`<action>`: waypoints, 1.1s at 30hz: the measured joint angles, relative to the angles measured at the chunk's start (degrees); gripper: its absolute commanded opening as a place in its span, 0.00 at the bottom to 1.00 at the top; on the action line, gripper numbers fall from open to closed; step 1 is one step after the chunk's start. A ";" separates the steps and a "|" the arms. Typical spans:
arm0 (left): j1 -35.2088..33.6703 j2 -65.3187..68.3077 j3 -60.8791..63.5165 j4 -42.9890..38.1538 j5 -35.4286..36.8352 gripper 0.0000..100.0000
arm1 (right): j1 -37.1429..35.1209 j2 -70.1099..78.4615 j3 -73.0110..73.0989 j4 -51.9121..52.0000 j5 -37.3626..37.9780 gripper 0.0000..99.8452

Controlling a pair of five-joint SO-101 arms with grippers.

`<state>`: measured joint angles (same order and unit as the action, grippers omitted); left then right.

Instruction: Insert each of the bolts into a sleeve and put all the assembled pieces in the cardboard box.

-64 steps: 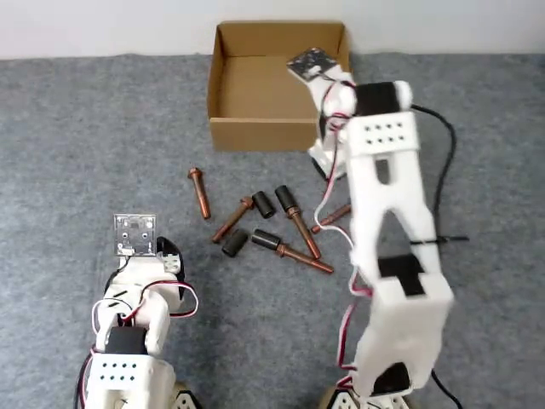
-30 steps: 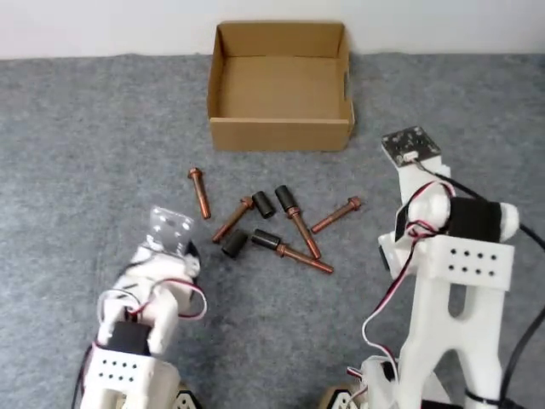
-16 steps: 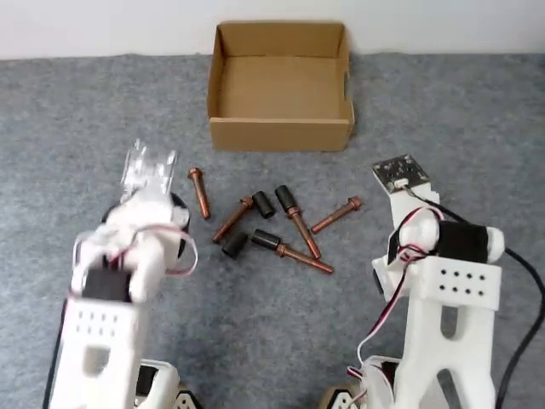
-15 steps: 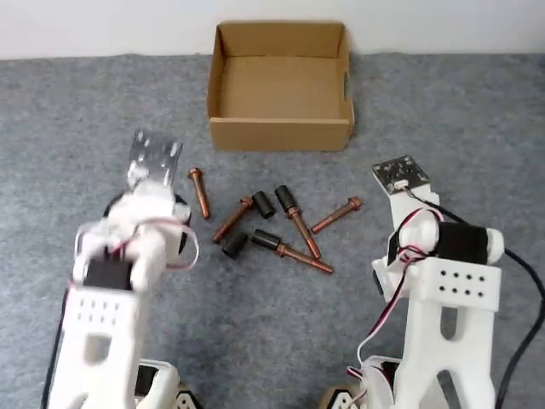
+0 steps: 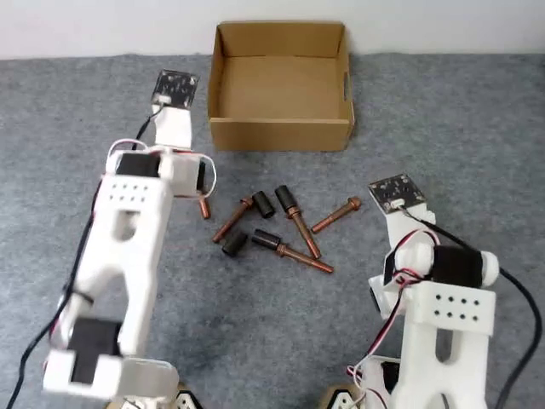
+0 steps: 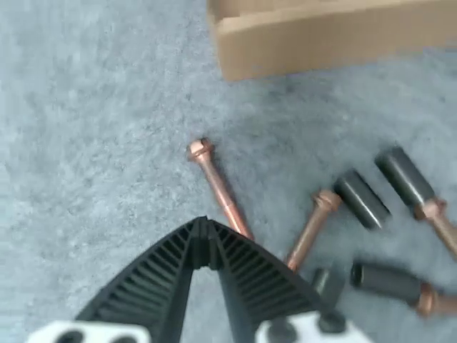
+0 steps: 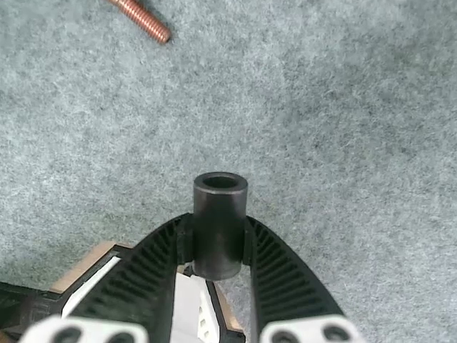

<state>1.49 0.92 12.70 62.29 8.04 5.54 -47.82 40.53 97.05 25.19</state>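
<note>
Right claw (image 7: 217,232) grips a black sleeve (image 7: 220,207) over the bench's (image 5: 477,128) right side. Left claw (image 6: 206,239), pinched shut and empty, hangs above the leftmost bolt (image 6: 218,191), near the cardboard box (image 5: 281,135).

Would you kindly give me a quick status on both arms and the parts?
Left gripper shut, empty, above a loose bolt. Right gripper shut on a sleeve. Cardboard box holds no assemblies.

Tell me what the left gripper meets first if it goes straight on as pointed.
Probably the copper bolt lying just ahead of the shut left gripper; height above it is unclear, so it might pass over.
</note>
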 measured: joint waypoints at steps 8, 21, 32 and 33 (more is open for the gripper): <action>-0.62 19.69 -19.16 8.09 10.99 0.13 | 0.00 -1.67 0.09 0.00 0.00 0.01; -2.64 46.51 -50.29 24.70 13.27 0.13 | 0.00 -1.67 0.09 0.00 0.00 0.01; -2.11 63.12 -70.95 31.30 13.27 0.08 | 0.00 -1.67 0.09 0.00 0.00 0.01; -2.11 64.09 -72.70 32.09 13.27 0.05 | 0.00 -1.67 0.09 0.00 0.00 0.01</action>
<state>-0.62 65.01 -60.00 94.37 21.32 5.54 -49.49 40.62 97.05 25.19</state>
